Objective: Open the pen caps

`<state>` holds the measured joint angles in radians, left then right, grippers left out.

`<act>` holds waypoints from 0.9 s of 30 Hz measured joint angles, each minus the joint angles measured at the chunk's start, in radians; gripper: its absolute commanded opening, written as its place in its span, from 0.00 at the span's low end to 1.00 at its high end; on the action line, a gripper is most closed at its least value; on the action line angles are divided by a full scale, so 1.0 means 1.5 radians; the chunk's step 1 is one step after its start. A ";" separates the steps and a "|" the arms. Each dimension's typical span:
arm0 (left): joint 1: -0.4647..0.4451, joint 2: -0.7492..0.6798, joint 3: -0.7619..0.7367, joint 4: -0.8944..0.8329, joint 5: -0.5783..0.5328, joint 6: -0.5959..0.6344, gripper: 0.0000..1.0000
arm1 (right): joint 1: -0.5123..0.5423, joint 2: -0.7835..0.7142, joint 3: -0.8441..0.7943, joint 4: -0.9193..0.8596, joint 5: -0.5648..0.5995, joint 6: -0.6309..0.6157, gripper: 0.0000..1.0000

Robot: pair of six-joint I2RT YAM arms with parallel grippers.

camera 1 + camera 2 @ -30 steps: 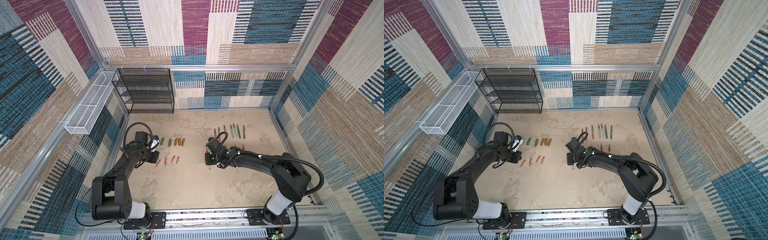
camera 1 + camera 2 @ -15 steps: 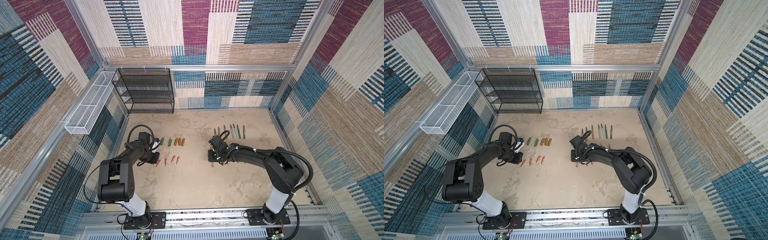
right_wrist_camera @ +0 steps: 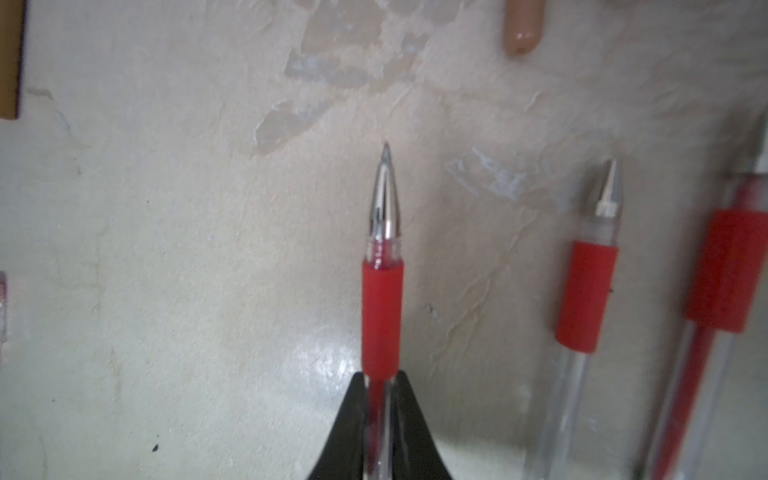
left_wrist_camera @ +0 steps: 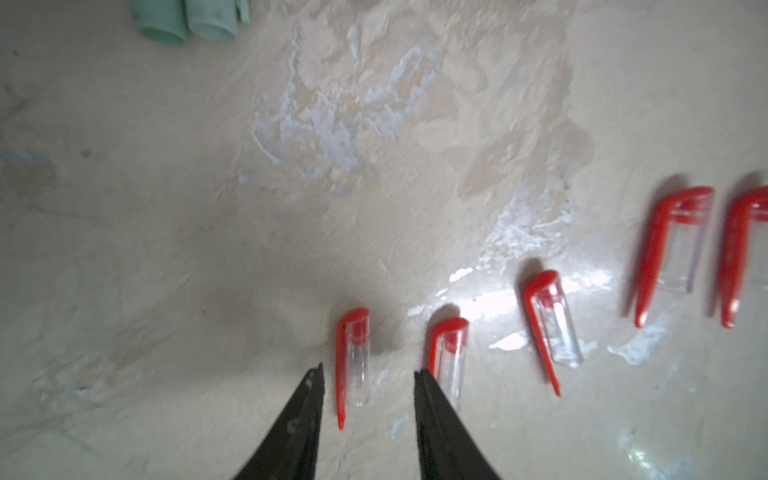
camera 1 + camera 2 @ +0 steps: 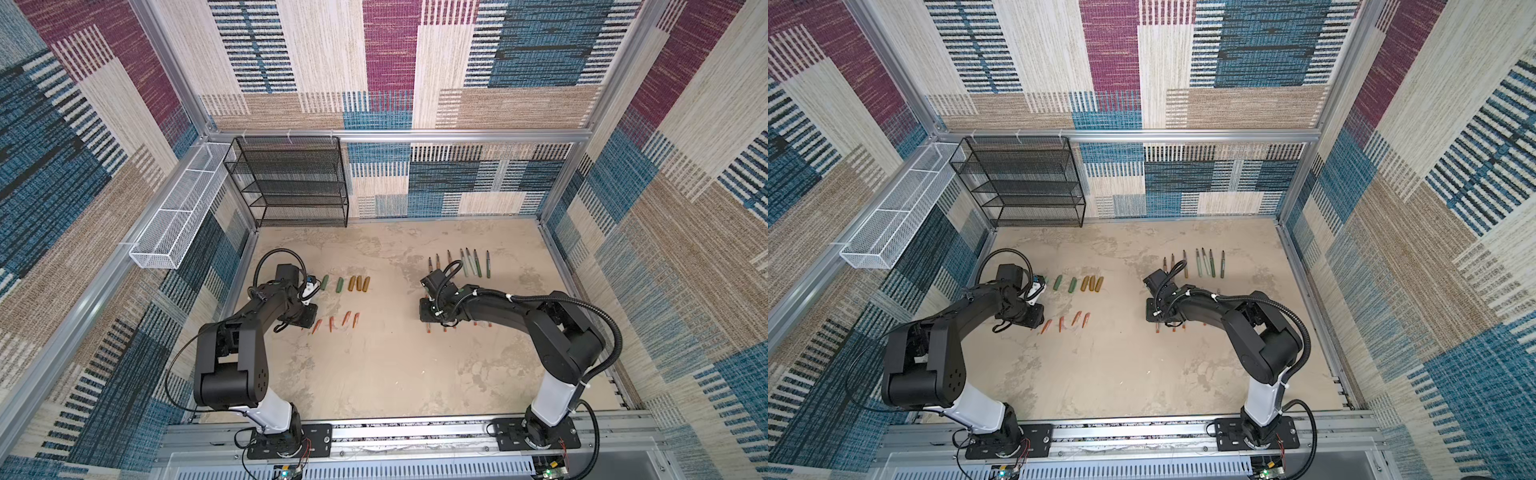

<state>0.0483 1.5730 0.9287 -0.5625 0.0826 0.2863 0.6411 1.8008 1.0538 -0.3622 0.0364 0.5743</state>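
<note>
Where patchwork walls (image 5: 390, 50) enclose the mottled beige tabletop (image 5: 374, 374), the left gripper (image 4: 368, 369) stands spread around a red cap (image 4: 353, 357). The right gripper (image 3: 380, 375) pinches a red pen (image 3: 381, 316).

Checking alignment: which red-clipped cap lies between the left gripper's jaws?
The end cap of the row: it alone lies within the open left gripper, touching neither jaw; its neighbour lies just outside.

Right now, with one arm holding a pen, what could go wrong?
The left end effector stands open around one red cap, a second cap beside its finger; lifting away could knock either. The right end effector pinches the red pen behind its rubber sleeve; set down carelessly, it might roll into neighbouring pens.
</note>
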 measured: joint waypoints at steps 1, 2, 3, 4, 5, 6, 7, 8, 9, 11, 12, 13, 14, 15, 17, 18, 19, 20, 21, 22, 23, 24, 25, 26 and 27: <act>0.000 -0.011 -0.001 0.001 0.001 -0.001 0.45 | 0.000 0.001 0.000 -0.001 0.000 0.000 0.16; 0.000 -0.021 -0.002 0.001 0.002 -0.002 0.48 | 0.000 0.001 0.000 -0.001 0.001 0.000 0.16; 0.000 -0.034 -0.003 -0.001 0.004 -0.004 0.51 | -0.001 0.003 0.001 -0.001 0.001 0.000 0.17; 0.000 -0.046 -0.003 0.000 0.006 -0.005 0.54 | -0.001 0.004 0.002 -0.002 0.003 0.001 0.18; 0.000 -0.061 -0.002 -0.001 0.009 -0.006 0.57 | -0.001 0.006 0.006 -0.004 0.006 0.003 0.19; 0.000 -0.081 -0.002 -0.002 0.014 -0.009 0.61 | -0.001 0.009 0.010 -0.006 0.006 0.003 0.20; 0.000 -0.097 -0.002 -0.002 0.019 -0.010 0.65 | -0.001 0.010 0.012 -0.007 0.006 0.003 0.20; 0.000 -0.118 -0.002 -0.001 0.020 -0.013 0.68 | -0.001 0.010 0.013 -0.009 0.007 0.003 0.21; 0.000 -0.137 -0.002 0.000 0.026 -0.015 0.71 | -0.001 0.010 0.013 -0.012 0.010 0.004 0.22; 0.000 -0.164 -0.002 0.001 0.037 -0.018 0.77 | -0.001 0.012 0.018 -0.019 0.016 0.006 0.24; 0.000 -0.175 0.001 -0.001 0.038 -0.020 0.81 | -0.001 0.016 0.023 -0.023 0.018 0.007 0.24; 0.000 -0.186 0.005 -0.003 0.040 -0.021 0.84 | -0.001 0.018 0.030 -0.029 0.019 0.007 0.25; 0.000 -0.198 0.010 -0.002 0.044 -0.024 0.90 | -0.001 0.019 0.034 -0.034 0.023 0.007 0.25; 0.000 -0.213 0.013 0.002 0.051 -0.027 0.99 | -0.001 0.019 0.037 -0.041 0.024 0.007 0.26; 0.000 -0.238 0.009 0.017 0.056 -0.030 0.99 | -0.001 0.013 0.041 -0.053 0.029 0.008 0.27; 0.000 -0.250 0.000 0.037 0.060 -0.032 0.99 | -0.001 0.009 0.046 -0.063 0.030 0.008 0.28; 0.000 -0.258 -0.009 0.052 0.062 -0.032 0.99 | -0.001 0.004 0.054 -0.071 0.034 0.008 0.29; 0.000 -0.265 -0.024 0.075 0.068 -0.032 0.99 | -0.001 -0.002 0.064 -0.078 0.035 0.008 0.30; 0.000 -0.269 -0.036 0.094 0.070 -0.032 0.99 | -0.001 -0.009 0.075 -0.086 0.035 0.008 0.31; 0.000 -0.271 -0.047 0.113 0.072 -0.033 0.99 | -0.001 -0.017 0.085 -0.091 0.036 0.008 0.33; 0.000 -0.272 -0.061 0.140 0.077 -0.035 0.99 | -0.001 -0.030 0.096 -0.096 0.039 0.007 0.36; 0.000 -0.272 -0.074 0.166 0.085 -0.036 0.99 | -0.001 -0.044 0.105 -0.102 0.045 0.007 0.43; 0.000 -0.271 -0.086 0.190 0.091 -0.038 0.99 | -0.001 -0.056 0.111 -0.106 0.051 0.007 0.50; 0.000 -0.270 -0.103 0.223 0.099 -0.039 0.99 | -0.001 -0.072 0.117 -0.110 0.063 0.006 0.56; 0.000 -0.268 -0.122 0.259 0.108 -0.041 0.99 | -0.002 -0.087 0.124 -0.113 0.076 -0.001 0.61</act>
<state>0.0483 1.1717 0.7452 -0.1741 0.2443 0.2253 0.6376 1.6699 1.2392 -0.5316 0.1501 0.5728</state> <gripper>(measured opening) 0.990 0.544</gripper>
